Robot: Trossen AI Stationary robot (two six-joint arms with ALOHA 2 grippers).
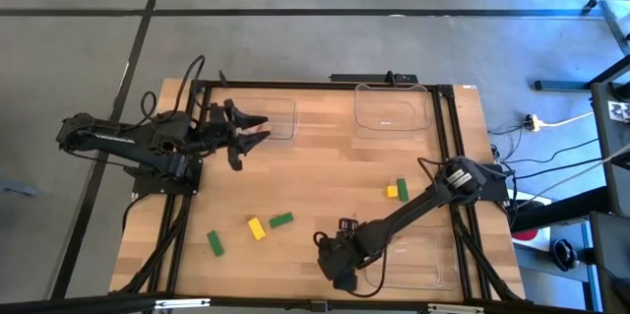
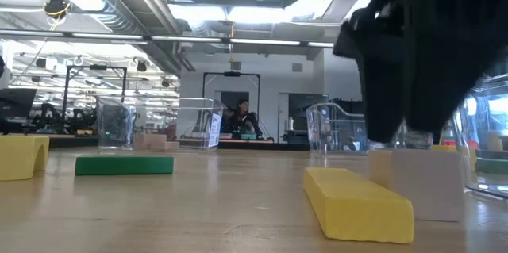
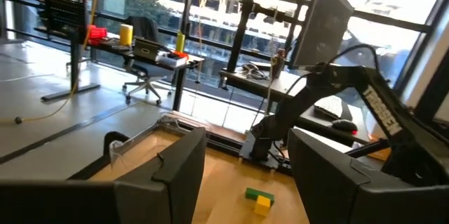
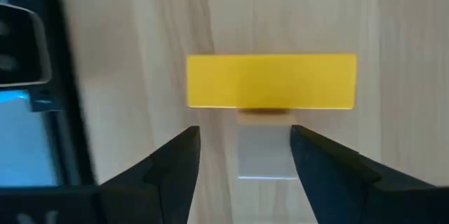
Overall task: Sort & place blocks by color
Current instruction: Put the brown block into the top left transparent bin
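Observation:
My right gripper (image 4: 245, 175) is open and points down near the table's front edge (image 1: 340, 265). It hangs just above a tan wood block (image 4: 265, 150), with a finger on each side of it and touching nothing. A yellow bar (image 4: 271, 81) lies flat against that tan block (image 2: 417, 182); the low view shows the same bar (image 2: 357, 201) in front of it. My left gripper (image 1: 251, 129) waits open, raised at the far left (image 3: 245, 182). Other blocks lie flat: two green bars (image 1: 215, 243) (image 1: 282, 219), a yellow one (image 1: 257, 227), and a green-and-yellow pair (image 1: 397, 190).
Clear plastic trays stand at the far side (image 1: 392, 112) (image 1: 271, 117) and at the near right (image 1: 418, 260), close beside my right arm. A black frame rail (image 1: 448, 147) runs along the table's edges. Bare wood lies in the table's middle.

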